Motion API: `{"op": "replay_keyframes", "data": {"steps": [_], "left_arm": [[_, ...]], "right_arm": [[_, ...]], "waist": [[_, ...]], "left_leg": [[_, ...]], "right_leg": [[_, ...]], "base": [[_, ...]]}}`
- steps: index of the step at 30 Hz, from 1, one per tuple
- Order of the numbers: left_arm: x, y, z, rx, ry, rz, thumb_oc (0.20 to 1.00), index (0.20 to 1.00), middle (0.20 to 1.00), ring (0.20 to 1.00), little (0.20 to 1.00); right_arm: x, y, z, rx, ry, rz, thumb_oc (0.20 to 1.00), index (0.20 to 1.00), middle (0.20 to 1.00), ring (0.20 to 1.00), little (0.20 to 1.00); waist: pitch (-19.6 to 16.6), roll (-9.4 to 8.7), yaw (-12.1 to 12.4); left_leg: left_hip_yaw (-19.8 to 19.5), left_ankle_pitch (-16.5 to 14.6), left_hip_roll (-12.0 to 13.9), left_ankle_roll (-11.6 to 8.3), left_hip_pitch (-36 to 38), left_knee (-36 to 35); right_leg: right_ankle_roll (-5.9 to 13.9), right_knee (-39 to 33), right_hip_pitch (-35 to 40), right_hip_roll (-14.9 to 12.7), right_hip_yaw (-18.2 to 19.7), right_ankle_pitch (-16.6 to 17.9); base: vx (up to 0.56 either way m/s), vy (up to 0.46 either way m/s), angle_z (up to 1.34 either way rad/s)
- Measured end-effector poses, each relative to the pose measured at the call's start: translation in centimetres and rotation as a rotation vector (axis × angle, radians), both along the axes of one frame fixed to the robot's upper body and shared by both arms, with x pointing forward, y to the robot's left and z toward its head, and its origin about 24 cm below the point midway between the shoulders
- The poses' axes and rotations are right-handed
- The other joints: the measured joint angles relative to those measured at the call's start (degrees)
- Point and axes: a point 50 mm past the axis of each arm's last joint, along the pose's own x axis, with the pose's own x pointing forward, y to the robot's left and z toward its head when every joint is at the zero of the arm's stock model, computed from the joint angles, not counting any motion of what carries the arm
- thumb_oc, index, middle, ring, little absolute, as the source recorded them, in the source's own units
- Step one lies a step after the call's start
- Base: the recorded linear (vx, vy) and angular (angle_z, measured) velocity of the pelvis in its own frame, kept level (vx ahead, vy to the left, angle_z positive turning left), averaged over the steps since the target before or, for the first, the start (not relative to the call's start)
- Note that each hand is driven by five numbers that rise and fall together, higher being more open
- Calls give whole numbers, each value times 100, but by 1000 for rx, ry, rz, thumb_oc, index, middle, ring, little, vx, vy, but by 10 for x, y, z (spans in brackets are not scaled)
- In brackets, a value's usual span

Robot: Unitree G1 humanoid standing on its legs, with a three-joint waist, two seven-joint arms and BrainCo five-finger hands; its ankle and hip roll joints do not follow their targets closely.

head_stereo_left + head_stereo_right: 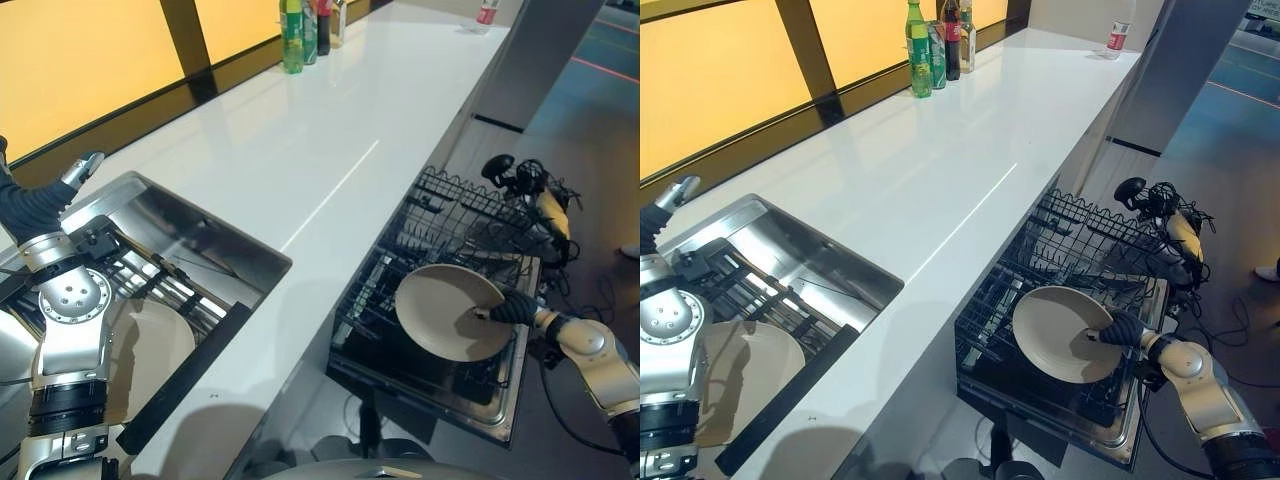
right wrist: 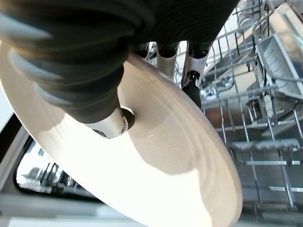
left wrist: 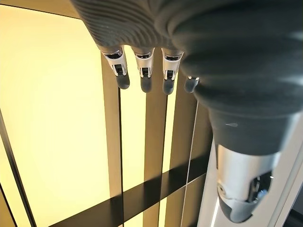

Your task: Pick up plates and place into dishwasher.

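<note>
A cream plate (image 1: pixel 445 310) hangs tilted over the black wire dishwasher rack (image 1: pixel 450 215), pinched at its right rim by my right hand (image 1: pixel 513 307). In the right wrist view the thumb (image 2: pixel 124 121) presses the plate's face (image 2: pixel 156 165) while the fingers (image 2: pixel 190 88) wrap behind its edge, with the rack (image 2: pixel 265 118) beyond. A second cream plate (image 1: pixel 750 365) lies in the steel sink (image 1: pixel 215 245) at the lower left. My left hand (image 1: pixel 82 170) is raised at the far left by the sink's back corner; its fingers (image 3: pixel 144 71) hang straight and hold nothing.
A long white counter (image 1: pixel 320 140) runs between sink and dishwasher. Several bottles (image 1: pixel 300 30) stand at its far end by the yellow window, and another bottle (image 1: pixel 1118 32) sits at the far right. A dark rack (image 1: pixel 150 280) lies inside the sink.
</note>
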Motion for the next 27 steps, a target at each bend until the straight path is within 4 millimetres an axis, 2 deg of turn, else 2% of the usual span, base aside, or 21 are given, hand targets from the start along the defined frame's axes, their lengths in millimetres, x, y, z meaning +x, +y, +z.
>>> {"op": "replay_keyframes", "data": {"steps": [6,12,16,24,27], "left_arm": [[0,0,0,3,5,-5,1000,1000,1000,1000,1000],[1,-2,-1,3,7,-10,1000,1000,1000,1000,1000],[2,-2,-1,-3,10,-4,1000,1000,1000,1000,1000],[2,-3,-2,-5,11,-3,1000,1000,1000,1000,1000],[2,-3,-3,-5,12,-3,1000,1000,1000,1000,1000]], "right_arm": [[-6,21,-21,-10,103,98,200,200,200,200,200],[-19,52,-56,-17,226,174,200,200,200,200,200],[-27,65,-78,0,286,155,200,200,200,200,200],[-24,65,-74,-22,184,90,200,200,200,200,200],[-13,54,-54,-30,17,-12,200,200,200,200,200]], "waist": [[-3,5,3],[-11,16,8],[-22,35,17],[-67,101,16],[-72,107,4]], "left_leg": [[-4,2,1,0,-1,4],[-47,3,6,-1,8,17],[-97,3,-4,0,-15,42],[-170,8,-12,7,-71,63],[-172,9,-19,10,-78,68]], "right_leg": [[-3,0,0,0,-3,0],[-4,0,41,-4,-38,0],[-4,0,55,-25,-78,-3],[-1,0,56,-45,-145,-7],[-1,0,51,-50,-143,-6]], "base": [[0,0,0],[-6,8,3],[-25,7,6],[-9,3,4],[0,0,0]]}}
